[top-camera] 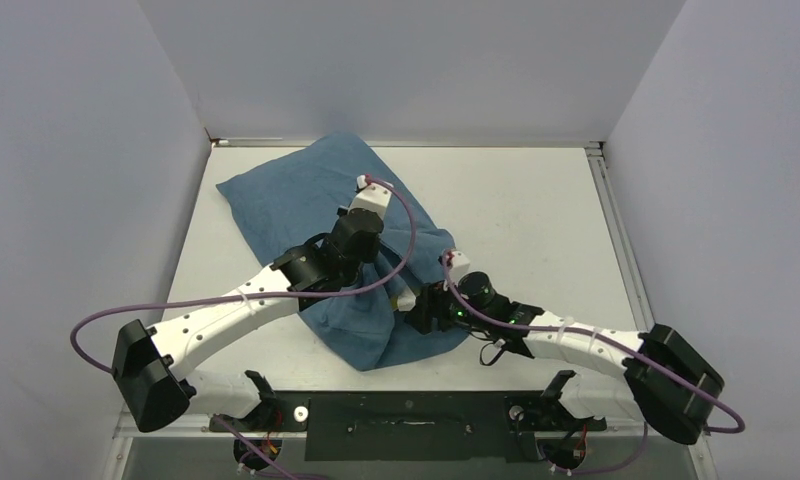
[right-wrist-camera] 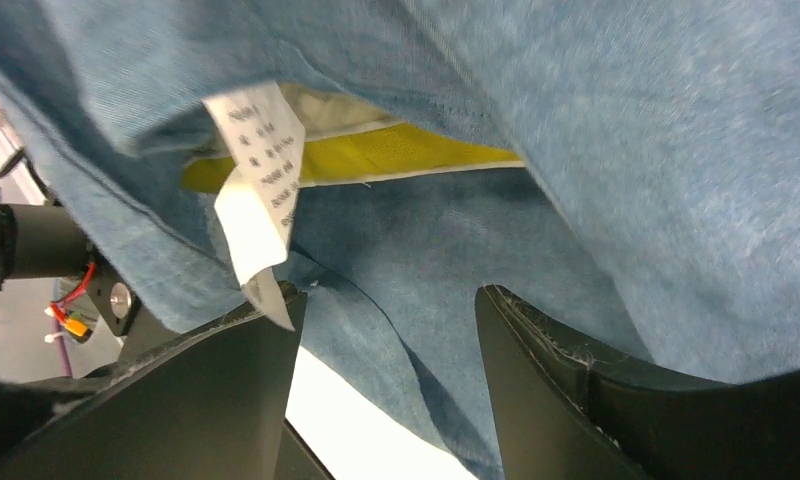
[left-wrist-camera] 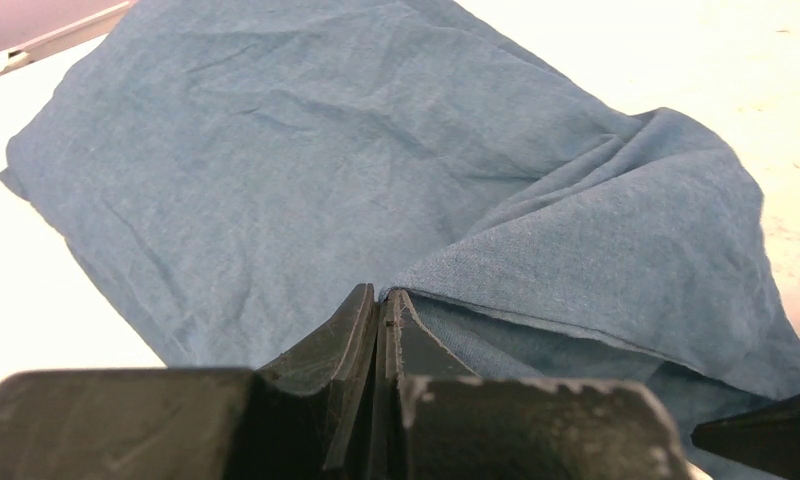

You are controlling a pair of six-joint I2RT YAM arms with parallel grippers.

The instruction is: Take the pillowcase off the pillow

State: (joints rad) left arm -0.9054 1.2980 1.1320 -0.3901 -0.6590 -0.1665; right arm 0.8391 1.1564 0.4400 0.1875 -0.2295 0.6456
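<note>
Our left gripper has its jaws pressed together on what looks like the upper hem of the pillowcase, and the cloth rises in a ridge straight to the tips. Our right gripper has its jaws apart with blue cloth lying between them. It faces the mouth of the case, where the pillow shows as a strip of yellow edge under a cream face. A white printed tag hangs just beside one finger. We judge the case to be light, limp and thin. It will bunch and slide rather than push, so it wants pinching at a hem or a doubled fold, not on a flat face where the fingers might catch the pillow too. We take the pillow to be soft, bulky and heavier than the cloth. Its yellow edge near the tag seems the firmest place to hold, while the tag itself looks too flimsy to pull on. The bundle lies slantwise on the white table, from the far left toward the near middle, with its open end nearest the arms. The case is a plain, matte slate blue, creased all over, and hides nearly all of the pillow.
</note>
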